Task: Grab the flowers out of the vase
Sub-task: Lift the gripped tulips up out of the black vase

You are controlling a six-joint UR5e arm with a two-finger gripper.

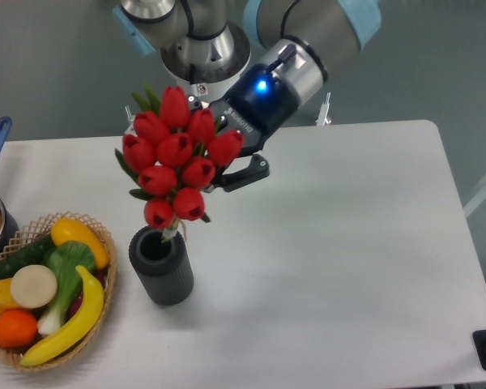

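My fingers (227,166) clamp the tulips (176,154), lifted nearly clear of the ribbed vase (162,267); stem tips remain at its mouth.

Bright, even overhead light fills the scene. The white table (332,243) looks slightly washed out, with no hard glare. Soft, faint shadows spread right of the vase (161,265) and beneath the arm. A blue indicator light glows on the gripper (227,162). Focus is mildly soft throughout, with slight graininess.
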